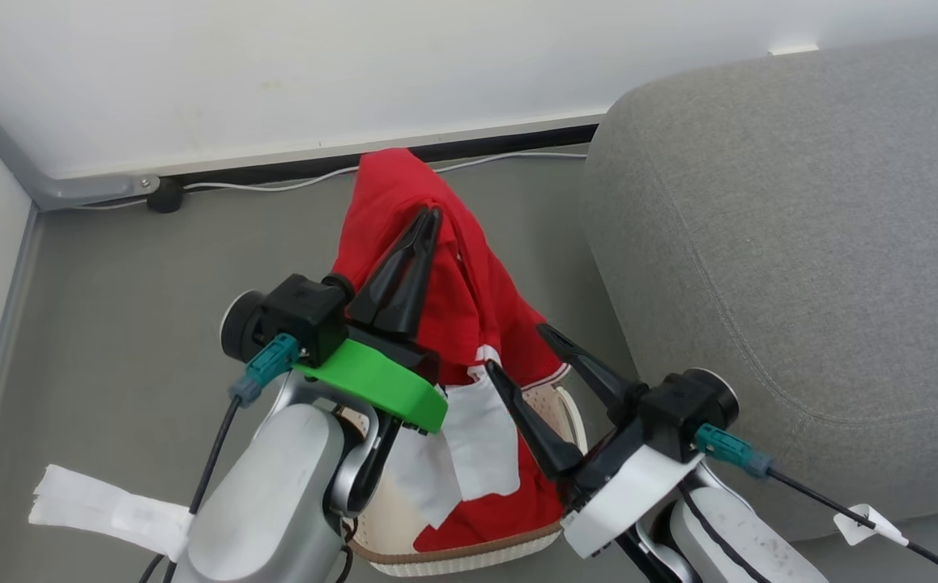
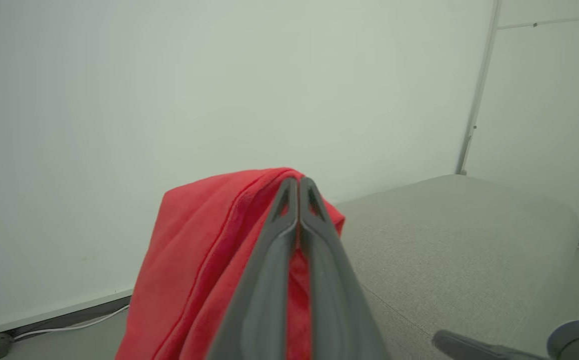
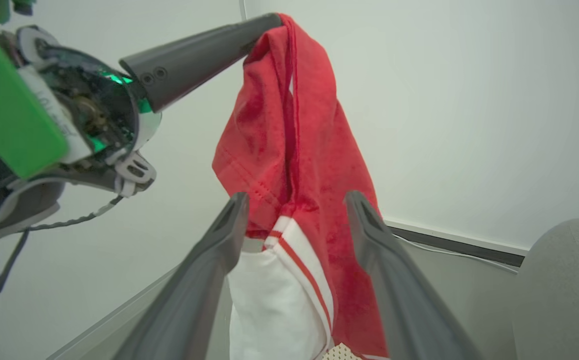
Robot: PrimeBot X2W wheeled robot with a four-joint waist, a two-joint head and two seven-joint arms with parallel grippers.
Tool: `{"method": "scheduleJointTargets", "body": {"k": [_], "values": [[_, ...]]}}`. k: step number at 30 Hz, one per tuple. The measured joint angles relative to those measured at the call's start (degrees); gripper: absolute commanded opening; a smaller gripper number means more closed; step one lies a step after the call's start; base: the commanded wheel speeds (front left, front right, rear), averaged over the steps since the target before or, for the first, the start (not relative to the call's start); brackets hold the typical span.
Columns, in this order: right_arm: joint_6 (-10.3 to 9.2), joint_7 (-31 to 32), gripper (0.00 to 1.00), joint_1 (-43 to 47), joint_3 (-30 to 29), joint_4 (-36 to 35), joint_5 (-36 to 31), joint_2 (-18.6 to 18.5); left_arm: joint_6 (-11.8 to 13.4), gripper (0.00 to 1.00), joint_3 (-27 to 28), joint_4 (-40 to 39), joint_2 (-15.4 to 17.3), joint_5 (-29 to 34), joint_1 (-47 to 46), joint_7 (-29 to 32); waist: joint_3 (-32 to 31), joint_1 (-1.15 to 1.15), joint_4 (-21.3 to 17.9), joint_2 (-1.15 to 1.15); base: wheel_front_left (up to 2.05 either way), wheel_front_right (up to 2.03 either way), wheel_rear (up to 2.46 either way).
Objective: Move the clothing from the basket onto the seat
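Looming at the right, the grey seat [image 1: 801, 243] is lying just beside the cream basket [image 1: 469, 559]. The red clothing [image 1: 469, 308] is hanging from the left gripper [image 1: 428, 219], which is pinching its top fold; with its tail trailing in the basket, a fast swing is risking a snag or slip. It is looking soft, creased, white-trimmed. The right gripper [image 1: 516, 348] is standing spread, empty, nearby

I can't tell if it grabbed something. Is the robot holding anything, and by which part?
The left gripper is shut on the red garment, pinching a fold at its top. The right gripper is open, holding nothing.
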Motion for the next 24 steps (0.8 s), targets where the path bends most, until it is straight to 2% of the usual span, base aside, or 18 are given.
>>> {"method": "scheduleJointTargets", "body": {"k": [7, 17, 18, 19, 24], "values": [[0.00, 0.52, 1.00, -4.56, 2.77, 3.16, 0.57, -0.15, 0.00, 0.00, -1.35, -1.29, 0.02, -0.01, 0.00, 0.01, 0.84, 0.00, 1.16, 0.00, 0.00, 0.00, 0.00], [-0.01, 1.01, 1.00, -9.67, 5.19, 8.13, 5.01, -0.21, 0.00, 0.00, -3.67, -3.37, 0.22, -0.03, -0.01, 0.01, 1.42, 0.00, 1.71, 0.00, 0.00, 0.00, 0.00], [-0.02, 1.01, 0.45, -10.18, 5.36, 8.58, 5.77, -0.21, 0.00, 0.00, -3.94, -3.58, 0.23, -0.03, -0.01, 0.01, 1.49, 0.00, 1.76, 0.00, 0.00, 0.00, 0.00], [-0.03, 1.02, 0.00, -10.72, 5.56, 9.11, 6.57, -0.21, 0.00, 0.00, -4.14, -3.76, 0.23, -0.03, -0.01, 0.01, 1.55, 0.00, 1.80, 0.00, 0.00, 0.00, 0.00], [-0.19, 1.01, 0.00, -12.51, 6.64, 11.14, 8.84, -0.23, 0.00, 0.00, -4.46, -4.23, 0.25, -0.11, -0.02, 0.01, 1.79, 0.00, 1.98, 0.00, 0.00, 0.00, 0.00]]}}
